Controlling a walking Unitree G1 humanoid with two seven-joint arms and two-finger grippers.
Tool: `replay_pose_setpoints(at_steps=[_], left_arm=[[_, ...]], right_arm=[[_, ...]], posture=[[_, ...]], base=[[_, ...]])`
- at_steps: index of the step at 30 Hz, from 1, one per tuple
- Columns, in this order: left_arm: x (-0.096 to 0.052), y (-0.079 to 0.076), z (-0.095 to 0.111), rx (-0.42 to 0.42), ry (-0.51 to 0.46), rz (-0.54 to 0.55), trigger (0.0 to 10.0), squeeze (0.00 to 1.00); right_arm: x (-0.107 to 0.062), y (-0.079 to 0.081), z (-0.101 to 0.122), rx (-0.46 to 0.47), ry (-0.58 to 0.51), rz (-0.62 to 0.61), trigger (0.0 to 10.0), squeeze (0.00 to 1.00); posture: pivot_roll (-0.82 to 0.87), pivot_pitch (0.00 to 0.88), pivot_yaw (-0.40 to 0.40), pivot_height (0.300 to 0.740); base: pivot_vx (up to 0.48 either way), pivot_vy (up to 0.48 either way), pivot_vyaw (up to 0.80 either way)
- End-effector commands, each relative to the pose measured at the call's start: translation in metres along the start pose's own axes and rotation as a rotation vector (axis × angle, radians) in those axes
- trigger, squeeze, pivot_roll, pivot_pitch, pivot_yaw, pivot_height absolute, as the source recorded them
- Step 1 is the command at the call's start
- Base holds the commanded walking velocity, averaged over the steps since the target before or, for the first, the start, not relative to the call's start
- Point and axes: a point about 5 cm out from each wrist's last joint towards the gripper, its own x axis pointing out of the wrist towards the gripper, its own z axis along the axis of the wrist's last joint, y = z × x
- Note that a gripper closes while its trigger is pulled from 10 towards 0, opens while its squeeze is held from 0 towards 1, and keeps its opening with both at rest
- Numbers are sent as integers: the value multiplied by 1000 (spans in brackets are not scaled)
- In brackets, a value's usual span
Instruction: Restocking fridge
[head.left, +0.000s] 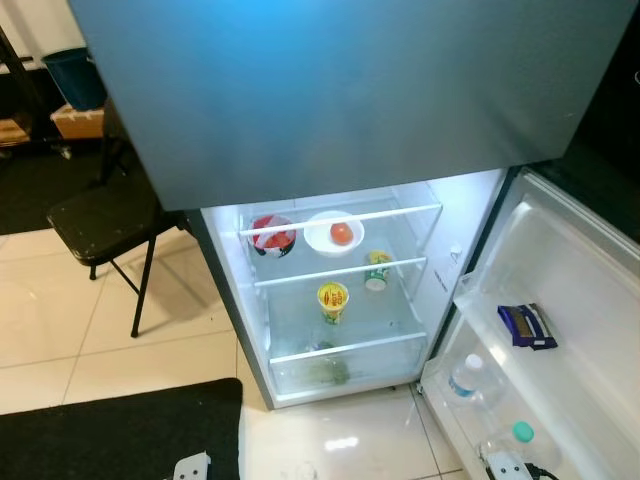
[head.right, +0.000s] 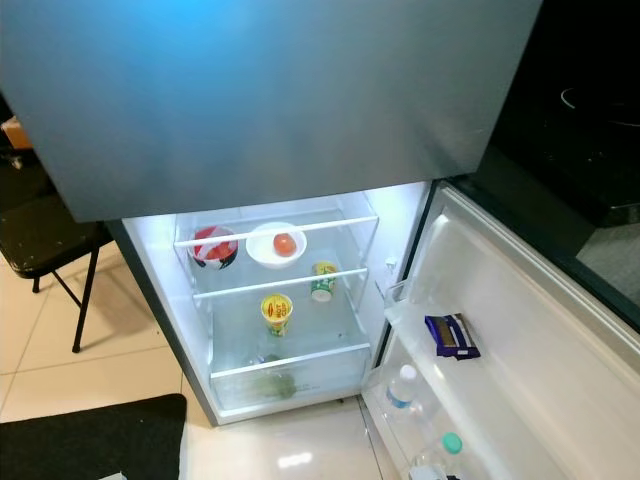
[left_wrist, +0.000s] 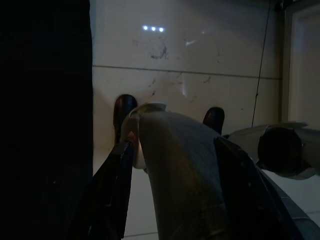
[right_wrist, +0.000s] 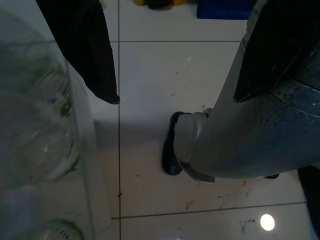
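Grey steel makes up the fridge (head.left: 340, 90), and you are looking down on it with its lower compartment lit and the door (head.left: 570, 300) swung fully open to the robot's right, so every shelf is reachable from the front. The interior is only partly stocked. On the middle shelf (head.left: 340, 222) a dark bowl with red contents (head.left: 272, 235) sits beside a white bowl holding a tomato (head.left: 341, 234). On the shelf below stand a yellow cup (head.left: 333, 300) and, further back, a green-labelled cup (head.left: 377, 270). Greens lie in the bottom drawer (head.left: 325, 372).

The door racks carry a dark wrapped bar (head.left: 527, 325) in the upper pocket, and a clear bottle (head.left: 466, 378) with a teal-capped bottle (head.left: 522, 434) lower down, upright as the rail keeps them.

A folding chair (head.left: 100, 225) stands on the tiled floor beside the fridge.

Both arms hang low over the floor. The right gripper (right_wrist: 175, 75) is spread wide and empty. The left gripper (left_wrist: 170, 130) is open and empty too: the robot's leg shows between its jaws. Judged from this, nothing is in hand; you must fetch stock next.
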Motion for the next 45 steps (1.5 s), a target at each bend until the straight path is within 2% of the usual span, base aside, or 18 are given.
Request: replay_pose_setpoints(at_steps=[1, 18, 26, 31, 38, 45], left_arm=[[-1, 1, -5, 5, 21, 10, 10000, 0], [-1, 1, -7, 6, 27, 11, 10000, 0], [-3, 5, -6, 2, 11, 14, 10000, 0], [-4, 7, -7, 59, 39, 17, 10000, 0], [-4, 7, -8, 44, 39, 20, 10000, 0], [-4, 7, -8, 29, 37, 28, 10000, 0]], right_arm=[[0, 4, -5, 9, 19, 13, 10000, 0], [0, 3, -5, 9, 20, 15, 10000, 0], [0, 3, -6, 6, 23, 14, 10000, 0], [0, 2, -5, 3, 22, 11, 10000, 0], [-1, -1, -5, 10, 18, -9, 10000, 0], [-1, -1, -6, 7, 37, -7, 10000, 0]], posture=[[-72, 0, -12, 740], [-73, 0, -13, 740], [-74, 0, -15, 740], [-73, 0, -16, 740], [-74, 0, -15, 740], [-74, 0, -15, 740]], base=[[-424, 0, 0], [-426, 0, 0], [0, 0, 0], [0, -192, 0], [0, -478, 0], [0, 0, -528]])
